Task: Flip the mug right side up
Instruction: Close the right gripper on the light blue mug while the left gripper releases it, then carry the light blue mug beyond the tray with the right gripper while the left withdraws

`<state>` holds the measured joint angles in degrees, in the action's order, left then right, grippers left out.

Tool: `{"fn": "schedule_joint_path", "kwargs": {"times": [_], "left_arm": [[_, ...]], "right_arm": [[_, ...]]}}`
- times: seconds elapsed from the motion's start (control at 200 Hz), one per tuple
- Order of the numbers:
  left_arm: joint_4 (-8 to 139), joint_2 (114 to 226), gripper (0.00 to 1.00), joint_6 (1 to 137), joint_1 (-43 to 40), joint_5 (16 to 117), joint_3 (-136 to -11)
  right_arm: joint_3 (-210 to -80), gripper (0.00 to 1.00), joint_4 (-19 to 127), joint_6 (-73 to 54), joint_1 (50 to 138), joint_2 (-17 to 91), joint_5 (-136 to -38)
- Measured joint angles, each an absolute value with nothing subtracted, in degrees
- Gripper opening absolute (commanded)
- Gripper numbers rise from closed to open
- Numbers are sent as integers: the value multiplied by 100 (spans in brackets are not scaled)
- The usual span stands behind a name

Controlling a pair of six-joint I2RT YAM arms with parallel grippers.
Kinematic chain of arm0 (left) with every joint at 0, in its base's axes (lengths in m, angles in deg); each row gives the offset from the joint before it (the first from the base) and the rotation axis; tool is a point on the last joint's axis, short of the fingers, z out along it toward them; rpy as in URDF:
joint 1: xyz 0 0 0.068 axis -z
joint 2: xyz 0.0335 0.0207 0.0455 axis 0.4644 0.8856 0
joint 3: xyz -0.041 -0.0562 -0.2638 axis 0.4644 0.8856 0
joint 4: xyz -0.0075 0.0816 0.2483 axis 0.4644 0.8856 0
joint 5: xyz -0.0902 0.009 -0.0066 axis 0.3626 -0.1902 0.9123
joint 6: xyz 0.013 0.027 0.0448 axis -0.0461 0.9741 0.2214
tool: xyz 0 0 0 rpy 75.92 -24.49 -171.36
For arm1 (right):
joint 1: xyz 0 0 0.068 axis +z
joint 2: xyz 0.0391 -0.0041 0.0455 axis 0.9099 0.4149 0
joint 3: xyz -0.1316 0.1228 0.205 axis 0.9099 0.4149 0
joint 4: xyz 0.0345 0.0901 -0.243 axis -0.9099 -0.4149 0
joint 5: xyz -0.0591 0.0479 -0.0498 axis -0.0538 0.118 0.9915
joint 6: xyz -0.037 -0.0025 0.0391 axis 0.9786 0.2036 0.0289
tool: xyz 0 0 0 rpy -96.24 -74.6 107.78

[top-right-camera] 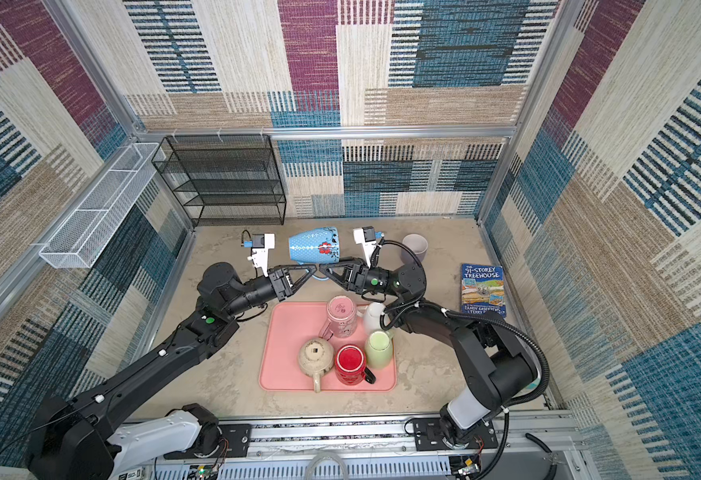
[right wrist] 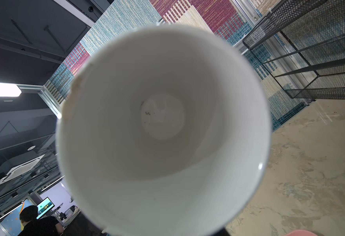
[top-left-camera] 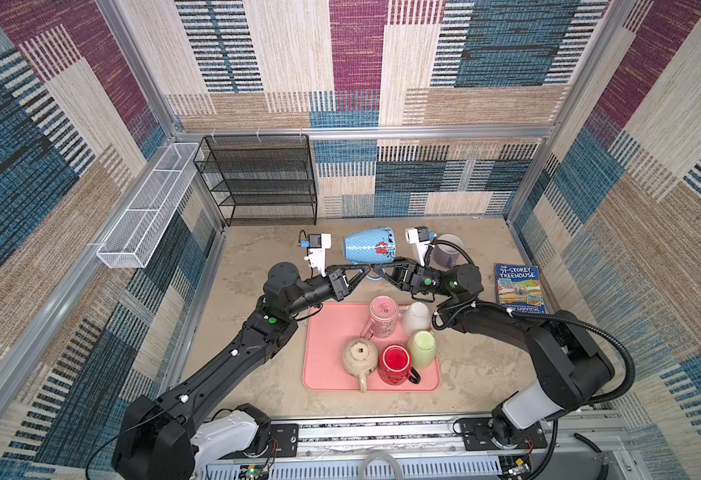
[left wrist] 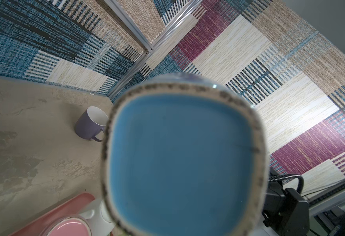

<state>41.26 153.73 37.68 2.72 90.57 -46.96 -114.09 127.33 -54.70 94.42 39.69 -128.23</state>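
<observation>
A blue mug [top-left-camera: 367, 246] with a red flower is hanging on its side in the air above the back of the tabletop [top-left-camera: 257, 257], behind a pink tray [top-left-camera: 328, 332]. Its base is facing the left arm and filling the left wrist view [left wrist: 179, 163]. Its white inside is facing the right arm and filling the right wrist view [right wrist: 163, 132]. In both top views the two arms are meeting under the mug at its handle [top-left-camera: 373, 279]. The left tool [top-left-camera: 364, 273] is pinching closed there, apparently gripping the handle and carrying the mug. The right tool [top-left-camera: 378, 271] is touching the same spot with narrow jaws, but I cannot tell whether it is gripping. A purple mug [top-left-camera: 448, 249] is standing upright to the right, and a book [top-left-camera: 518, 289] is lying further right.
</observation>
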Motion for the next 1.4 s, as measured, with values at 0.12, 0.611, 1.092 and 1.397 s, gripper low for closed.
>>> {"fn": "schedule_joint_path", "kwargs": {"times": [0.12, 0.611, 1.092, 1.397], "left_arm": [[4013, 15377, 0, 3755, 272, 9025, -4639], [3759, 15294, 37, 3687, 267, 8948, -4390], [5211, 14295, 77, 4555, 219, 8467, -4320], [7149, 13904, 86, 5326, 121, 8019, -4766]], "right_arm": [[-11412, 19, 12838, -5564, 9468, 4030, -12814], [-11366, 0, 12937, -5616, 9472, 4103, -12781], [-11663, 0, 10089, -3977, 9450, 3045, -12373], [-12852, 0, 6200, -1975, 9450, 2697, -11243]]}}
